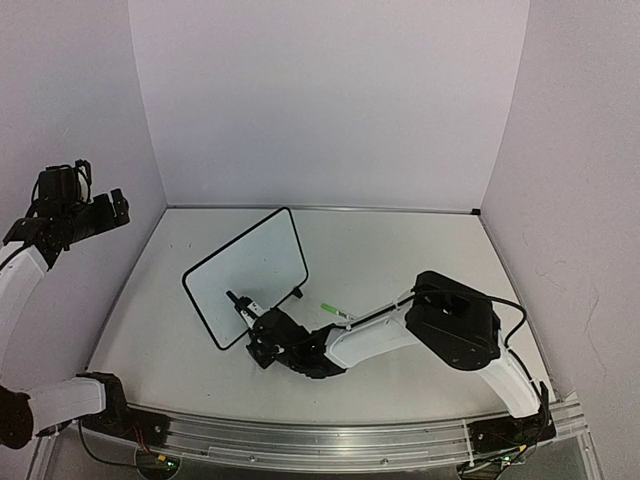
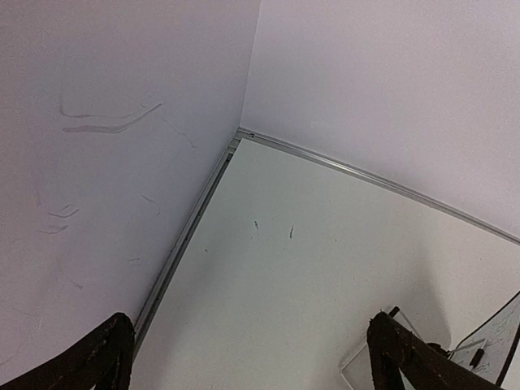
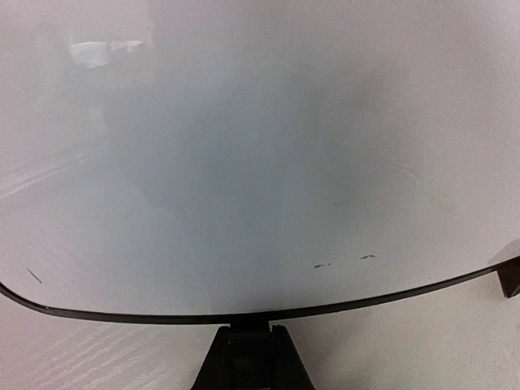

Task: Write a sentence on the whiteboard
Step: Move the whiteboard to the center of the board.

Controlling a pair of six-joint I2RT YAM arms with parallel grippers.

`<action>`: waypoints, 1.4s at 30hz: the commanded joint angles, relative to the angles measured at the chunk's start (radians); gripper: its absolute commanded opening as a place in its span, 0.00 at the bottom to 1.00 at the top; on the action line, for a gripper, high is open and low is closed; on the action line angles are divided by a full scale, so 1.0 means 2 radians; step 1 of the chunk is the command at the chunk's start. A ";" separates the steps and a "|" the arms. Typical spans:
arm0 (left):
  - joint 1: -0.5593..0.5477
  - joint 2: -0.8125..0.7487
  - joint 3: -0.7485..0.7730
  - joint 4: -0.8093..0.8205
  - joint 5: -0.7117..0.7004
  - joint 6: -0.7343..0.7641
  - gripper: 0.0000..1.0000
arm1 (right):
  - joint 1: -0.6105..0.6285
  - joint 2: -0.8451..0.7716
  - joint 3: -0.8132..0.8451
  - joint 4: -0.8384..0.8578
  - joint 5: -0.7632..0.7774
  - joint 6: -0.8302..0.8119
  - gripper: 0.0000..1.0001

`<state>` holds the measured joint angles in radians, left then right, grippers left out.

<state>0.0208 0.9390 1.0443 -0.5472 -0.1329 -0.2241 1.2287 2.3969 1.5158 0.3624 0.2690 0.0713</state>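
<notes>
The whiteboard [image 1: 250,268] stands tilted at centre left, black-framed, one foot [image 1: 298,293] at its right corner. Its face fills the right wrist view [image 3: 260,162]. No sentence shows on it, only a few tiny dark specks [image 3: 367,257]. My right gripper [image 1: 252,333] reaches to the board's lower edge. Its black fingers [image 3: 211,366] sit close together, seemingly pinched on the board's left foot [image 3: 250,349]. The green-capped marker [image 1: 335,313] lies on the table behind my right forearm. My left gripper [image 1: 118,205] is open and empty, raised by the left wall [image 2: 248,325].
The board's other foot [image 3: 508,276] shows at the right edge of the right wrist view. White walls close in the left, back and right sides, with a metal strip [image 2: 187,236] along the floor edge. A metal rail [image 1: 330,440] runs along the near edge.
</notes>
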 commanded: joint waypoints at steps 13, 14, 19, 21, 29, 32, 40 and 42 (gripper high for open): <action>0.002 0.002 -0.004 0.021 0.005 0.005 1.00 | -0.020 -0.024 0.001 -0.179 0.259 0.179 0.00; 0.002 0.002 -0.005 0.021 0.006 0.005 0.99 | -0.020 -0.023 0.004 -0.192 0.269 0.187 0.00; 0.002 0.003 -0.005 0.021 0.006 0.005 0.99 | -0.021 -0.029 0.002 -0.219 0.282 0.225 0.00; 0.002 0.003 -0.005 0.021 0.006 0.005 0.99 | -0.021 -0.031 0.001 -0.220 0.274 0.226 0.00; 0.002 0.007 -0.005 0.021 0.017 0.006 1.00 | -0.021 -0.067 -0.004 -0.220 0.220 0.215 0.51; 0.002 0.008 -0.006 0.021 0.022 0.007 1.00 | -0.021 -0.097 -0.023 -0.219 0.192 0.207 0.61; 0.002 0.009 -0.009 0.023 0.037 0.009 0.99 | -0.019 -0.219 -0.125 -0.213 0.076 0.181 0.71; 0.002 0.009 -0.009 0.024 0.045 0.011 0.99 | -0.023 -0.255 -0.152 -0.216 0.049 0.167 0.71</action>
<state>0.0208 0.9550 1.0313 -0.5392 -0.0782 -0.2231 1.1896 2.0259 1.2912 -0.0583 0.5076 0.4602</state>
